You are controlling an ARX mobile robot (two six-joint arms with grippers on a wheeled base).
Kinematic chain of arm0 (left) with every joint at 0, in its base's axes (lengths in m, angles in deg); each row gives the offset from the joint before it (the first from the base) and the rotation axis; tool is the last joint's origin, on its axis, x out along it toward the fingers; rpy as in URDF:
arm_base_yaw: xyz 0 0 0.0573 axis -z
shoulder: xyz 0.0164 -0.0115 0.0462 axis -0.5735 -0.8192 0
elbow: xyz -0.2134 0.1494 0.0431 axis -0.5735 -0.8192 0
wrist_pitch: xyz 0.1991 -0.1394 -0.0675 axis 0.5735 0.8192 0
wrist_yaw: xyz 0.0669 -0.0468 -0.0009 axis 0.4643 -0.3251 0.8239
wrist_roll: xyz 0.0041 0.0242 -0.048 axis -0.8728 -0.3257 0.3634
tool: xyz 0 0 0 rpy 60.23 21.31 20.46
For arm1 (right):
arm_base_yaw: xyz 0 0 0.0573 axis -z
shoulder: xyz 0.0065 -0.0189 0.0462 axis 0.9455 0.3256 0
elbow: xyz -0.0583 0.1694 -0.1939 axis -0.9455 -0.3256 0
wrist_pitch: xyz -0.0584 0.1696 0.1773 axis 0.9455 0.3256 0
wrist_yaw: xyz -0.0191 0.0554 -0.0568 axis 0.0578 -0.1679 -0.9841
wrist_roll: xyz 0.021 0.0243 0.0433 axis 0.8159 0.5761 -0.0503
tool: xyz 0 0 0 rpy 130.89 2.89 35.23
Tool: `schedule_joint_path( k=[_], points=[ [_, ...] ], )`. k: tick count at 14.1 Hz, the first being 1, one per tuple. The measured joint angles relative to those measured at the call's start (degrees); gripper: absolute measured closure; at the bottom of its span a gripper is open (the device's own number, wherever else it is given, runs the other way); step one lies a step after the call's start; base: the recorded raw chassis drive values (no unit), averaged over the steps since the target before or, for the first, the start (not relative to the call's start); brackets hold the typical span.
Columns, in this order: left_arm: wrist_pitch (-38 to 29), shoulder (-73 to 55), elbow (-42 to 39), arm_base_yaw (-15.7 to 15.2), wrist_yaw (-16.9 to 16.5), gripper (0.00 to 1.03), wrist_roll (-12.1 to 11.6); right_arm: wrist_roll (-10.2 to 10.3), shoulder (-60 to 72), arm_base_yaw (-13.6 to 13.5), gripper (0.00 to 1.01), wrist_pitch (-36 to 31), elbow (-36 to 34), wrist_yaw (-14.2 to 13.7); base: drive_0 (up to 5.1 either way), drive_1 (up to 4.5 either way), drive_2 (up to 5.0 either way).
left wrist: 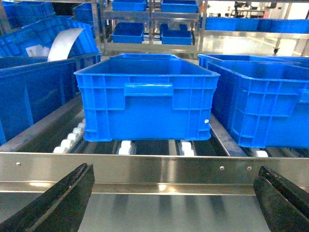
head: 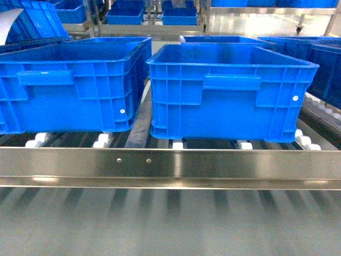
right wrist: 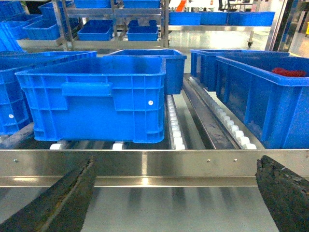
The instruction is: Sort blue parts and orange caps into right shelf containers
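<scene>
Two large blue crates, the right shelf containers, stand side by side on the roller shelf: one on the left point(head: 74, 85) and one on the right point(head: 229, 90). No blue parts or orange caps are in view. Neither gripper appears in the head view. My left gripper point(left wrist: 174, 203) is open and holds nothing; its dark fingers point(left wrist: 58, 203) sit low in front of the steel rail, facing a crate point(left wrist: 145, 96). My right gripper point(right wrist: 174, 198) is open and holds nothing, with a finger point(right wrist: 285, 193) on each side, below another crate point(right wrist: 96, 101).
A steel front rail point(head: 170, 165) runs across the shelf edge, with white rollers point(head: 101, 140) behind it. More blue crates stand at the right point(right wrist: 260, 96), one holding something red point(right wrist: 288, 72). Further racks of blue bins point(head: 160, 13) fill the background.
</scene>
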Motion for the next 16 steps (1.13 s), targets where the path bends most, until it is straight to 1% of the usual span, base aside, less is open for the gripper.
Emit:
schedule_joint_path(
  k=[1,16],
  points=[
    [0.00,0.00,0.00,0.00,-0.02,0.05,0.04,0.00,0.00,0.00,0.04,0.00,0.00,0.00,0.0,0.00,0.0],
    [0.00,0.00,0.00,0.00,0.00,0.05,0.04,0.00,0.00,0.00,0.03,0.00,0.00,0.00,0.0,0.00,0.0]
  ],
)
